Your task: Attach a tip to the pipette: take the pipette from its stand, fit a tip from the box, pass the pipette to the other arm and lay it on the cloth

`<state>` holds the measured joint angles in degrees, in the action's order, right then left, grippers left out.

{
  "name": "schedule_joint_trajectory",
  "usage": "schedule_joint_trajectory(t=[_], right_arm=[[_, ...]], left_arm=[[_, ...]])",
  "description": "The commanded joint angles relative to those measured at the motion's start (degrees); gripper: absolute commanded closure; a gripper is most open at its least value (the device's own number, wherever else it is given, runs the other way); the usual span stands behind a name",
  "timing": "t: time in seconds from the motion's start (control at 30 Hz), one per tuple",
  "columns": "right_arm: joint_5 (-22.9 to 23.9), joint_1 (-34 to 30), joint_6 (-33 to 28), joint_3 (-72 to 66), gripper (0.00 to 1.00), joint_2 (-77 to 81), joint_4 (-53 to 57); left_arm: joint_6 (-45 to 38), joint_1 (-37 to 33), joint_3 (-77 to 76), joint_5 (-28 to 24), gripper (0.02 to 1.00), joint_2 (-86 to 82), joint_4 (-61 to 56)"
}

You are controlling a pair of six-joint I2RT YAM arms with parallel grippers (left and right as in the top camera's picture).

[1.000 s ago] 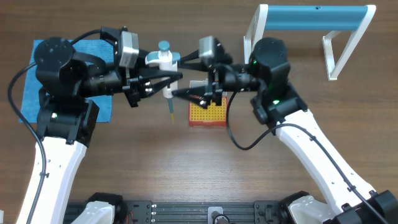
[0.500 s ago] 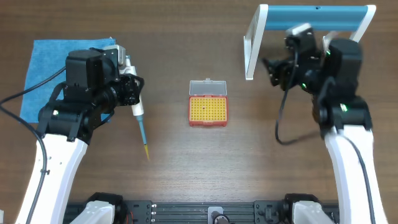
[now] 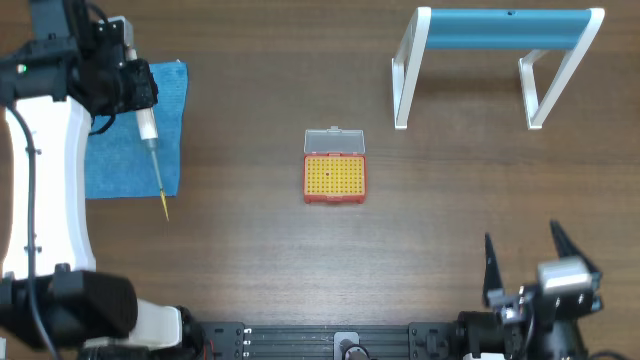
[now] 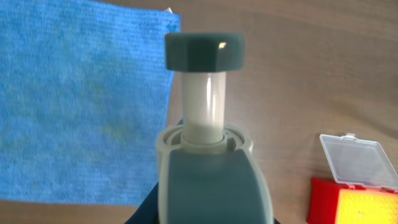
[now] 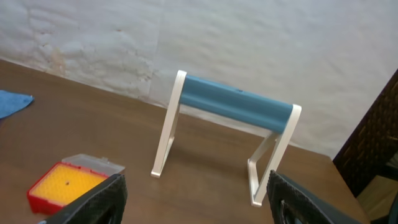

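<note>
1. Cloth (image 3: 110,160): blue, lying flat at the far-left corner of the table (image 3: 260,270). Nothing rests on it yet.
2. Left pincer (image 3: 128,88): clamped on the upper body of the pipette (image 3: 148,125), above the cloth's right border. The pipette hangs slanted with a yellow tip (image 3: 163,205) fitted. From above, the tip's end shows past the cloth's near-right corner.
3. Step in hand, as judged: the last one, laying the pipette on the cloth. The next move calls for bringing the whole length over the cloth, lowering it until it lies flat, then releasing.
4. Tip box (image 3: 335,182): at the table's middle, with its clear lid (image 3: 335,141) folded back toward the far edge. A yellow rack sits in a red base. The holes look filled, but single tips are too small to count.
5. Stand (image 3: 505,28): at the far-right corner, well apart from the pipette.
6. Right pincer (image 3: 527,258): by the near edge at the right, jaws wide, gripping nothing.
</note>
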<state>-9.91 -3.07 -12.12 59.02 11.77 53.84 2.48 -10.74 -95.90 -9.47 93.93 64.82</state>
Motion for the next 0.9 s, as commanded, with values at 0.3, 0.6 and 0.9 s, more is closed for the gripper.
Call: schedule_joint_trajectory(t=[0.3, 0.6, 0.9], right_arm=[[-1.07, -0.17, 2.67, -39.69, 0.251, -10.05, -33.79], [-1.29, -0.17, 3.5, -57.53, 0.251, -10.05, -49.48], [-0.61, -0.17, 3.48, -58.6, 0.251, -9.64, -50.31]], left_arm=[[-13.57, -9.05, -17.7, 5.62, 0.991, 19.91, 7.65], [-18.21, -9.01, -17.7, 7.76, 0.993, 27.04, 1.73], [-11.06, -6.43, -17.7, 7.26, 0.991, 35.93, -16.46]])
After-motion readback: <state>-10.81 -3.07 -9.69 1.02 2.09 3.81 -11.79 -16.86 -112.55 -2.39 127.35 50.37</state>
